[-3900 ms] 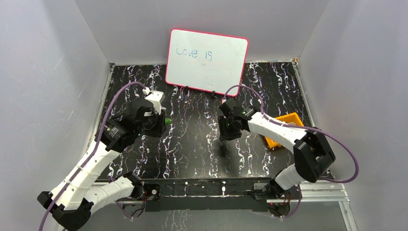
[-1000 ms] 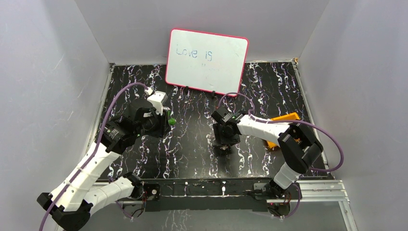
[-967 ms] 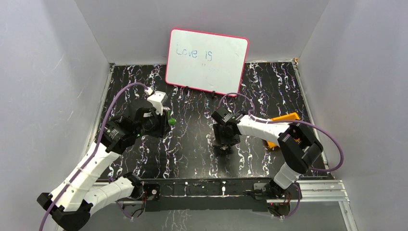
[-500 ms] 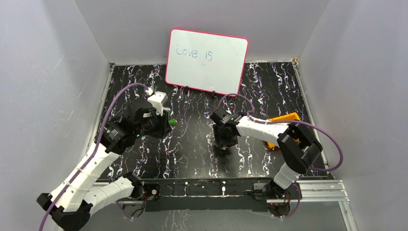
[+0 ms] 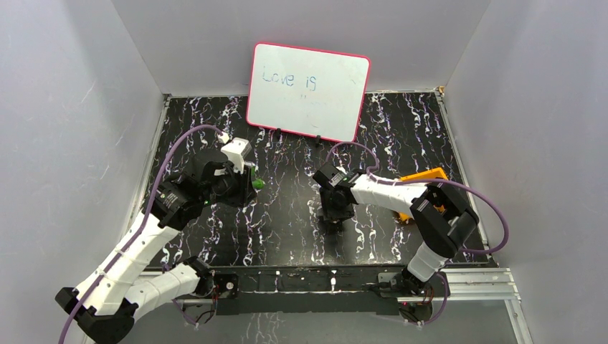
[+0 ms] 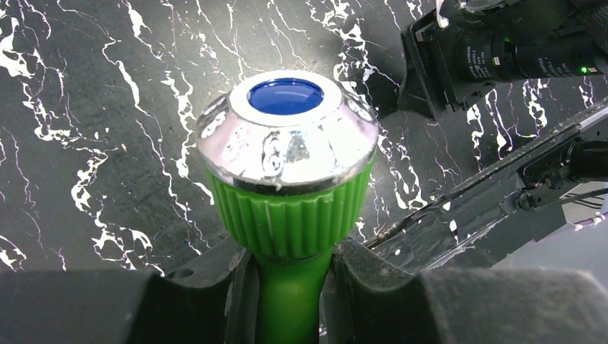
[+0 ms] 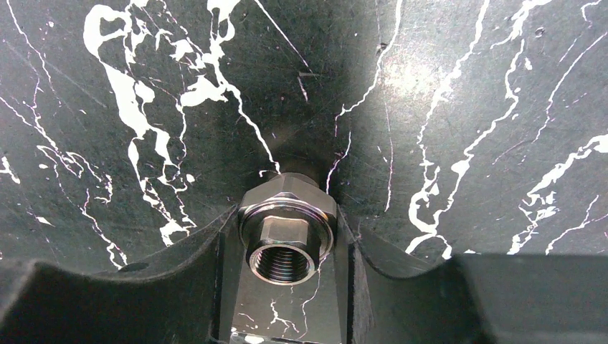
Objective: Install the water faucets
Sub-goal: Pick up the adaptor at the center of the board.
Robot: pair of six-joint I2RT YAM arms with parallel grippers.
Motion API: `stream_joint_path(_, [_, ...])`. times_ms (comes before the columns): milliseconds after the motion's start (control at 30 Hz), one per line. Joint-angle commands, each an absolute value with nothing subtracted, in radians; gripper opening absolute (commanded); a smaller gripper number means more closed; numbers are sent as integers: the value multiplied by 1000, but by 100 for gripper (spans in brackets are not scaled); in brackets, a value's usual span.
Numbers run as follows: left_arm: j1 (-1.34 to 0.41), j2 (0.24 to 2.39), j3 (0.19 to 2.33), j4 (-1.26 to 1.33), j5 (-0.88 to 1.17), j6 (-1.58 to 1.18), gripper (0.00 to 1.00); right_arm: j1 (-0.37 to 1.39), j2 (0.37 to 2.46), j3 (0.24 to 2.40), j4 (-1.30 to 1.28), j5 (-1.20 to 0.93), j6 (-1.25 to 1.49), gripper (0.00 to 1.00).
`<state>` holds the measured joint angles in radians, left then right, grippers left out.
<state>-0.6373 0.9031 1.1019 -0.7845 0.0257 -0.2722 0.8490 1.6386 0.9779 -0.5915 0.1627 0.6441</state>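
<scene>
**Both grippers loaded over the marble**

Black white-veined table (image 5: 401, 122) fills both wrist views; a whiteboard (image 5: 308, 92) leans at the back. The left gripper (image 6: 290, 276) has its fingers (image 6: 215, 287) clamped on the green tap (image 6: 287, 215) at its neck. The blue-and-silver knob (image 6: 287, 97) stands just beyond the fingertips. The tap's body and spout are hidden behind them. The right gripper (image 7: 287, 229) is closed on a silver threaded fitting (image 7: 285, 251) that lies between its fingers, both sides touching. An orange tray (image 5: 430, 176) is half hidden by that arm, its contents unreadable.
</scene>
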Motion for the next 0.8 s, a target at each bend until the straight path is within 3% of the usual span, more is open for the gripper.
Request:
stream_joint_path(0, [-638, 881, 1103, -766, 48, -263, 0, 857, 1635, 974, -574, 201, 649, 36])
stream_joint_path(233, [-637, 871, 1083, -701, 67, -289, 0, 857, 1511, 989, -539, 185, 583, 1])
stream_joint_path(533, [-637, 886, 1149, -667, 95, -325, 0, 857, 1249, 960, -344, 20, 468, 0])
stream_joint_path(667, [-638, 899, 1163, -629, 174, -340, 0, 857, 1144, 922, -251, -66, 467, 4])
stream_joint_path(767, [-638, 898, 1175, -600, 223, -340, 0, 857, 1072, 934, -217, -107, 458, 1])
